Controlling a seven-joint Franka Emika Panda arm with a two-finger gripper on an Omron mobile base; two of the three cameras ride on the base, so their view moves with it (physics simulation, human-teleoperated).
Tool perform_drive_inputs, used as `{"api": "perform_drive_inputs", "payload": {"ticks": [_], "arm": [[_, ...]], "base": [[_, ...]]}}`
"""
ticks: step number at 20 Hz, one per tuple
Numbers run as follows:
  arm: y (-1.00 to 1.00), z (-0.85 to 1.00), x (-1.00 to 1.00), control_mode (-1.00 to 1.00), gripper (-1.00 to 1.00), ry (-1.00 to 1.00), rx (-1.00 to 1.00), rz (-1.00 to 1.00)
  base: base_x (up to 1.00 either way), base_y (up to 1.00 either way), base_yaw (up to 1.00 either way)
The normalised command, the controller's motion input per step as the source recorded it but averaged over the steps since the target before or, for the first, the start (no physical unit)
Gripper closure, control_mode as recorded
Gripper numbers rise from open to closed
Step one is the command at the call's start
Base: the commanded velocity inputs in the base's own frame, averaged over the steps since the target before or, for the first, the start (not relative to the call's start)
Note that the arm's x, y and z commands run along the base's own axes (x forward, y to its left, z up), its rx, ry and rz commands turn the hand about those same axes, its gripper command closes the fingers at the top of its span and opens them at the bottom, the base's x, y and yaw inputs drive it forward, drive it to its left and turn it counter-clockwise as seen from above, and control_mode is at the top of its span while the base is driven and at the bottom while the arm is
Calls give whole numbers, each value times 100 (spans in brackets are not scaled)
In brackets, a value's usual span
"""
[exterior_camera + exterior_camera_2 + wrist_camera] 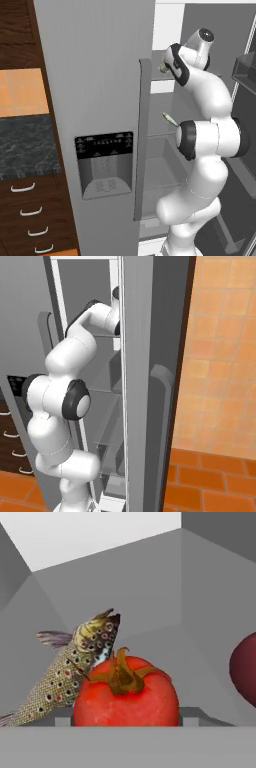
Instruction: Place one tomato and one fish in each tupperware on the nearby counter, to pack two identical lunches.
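A red tomato (pixel 126 696) with a brown-green stem sits close in front of the hand, low in the middle of the hand view. My gripper (pixel 126 719) is around it: one grey fingertip (pixel 64 720) touches its left side and another touches its right. A spotted brown fish (pixel 65 679) leans head up just behind and left of the tomato. Seen from the left base, my arm reaches into the open fridge, with the hand (pixel 164 66) at an upper shelf behind the door's edge. A second fish (pixel 169 119) pokes out on a lower shelf. The counter (pixel 27 147) lies to the left.
A dark red rounded item (pixel 245 669) lies right of the tomato. Grey fridge walls close in behind and beside. The closed fridge door with dispenser (pixel 104 165) stands left of my arm. The open right door (pixel 150 381) hides my hand. Drawers (pixel 30 220) are under the counter.
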Motion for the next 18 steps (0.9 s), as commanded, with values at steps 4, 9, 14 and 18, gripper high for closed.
{"api": "perform_drive_inputs", "payload": {"ticks": [4, 9, 14, 18], "arm": [[-22, 21, 0, -100, 100, 1, 0, 0], [-10, 52, -64, -100, 100, 4, 5, 1], [35, -63, -100, -100, 100, -3, -3, 5], [68, -81, -100, -100, 100, -6, -12, 5]], "base": [[0, 0, 0], [0, 0, 0], [0, 0, 0], [0, 0, 0]]}}
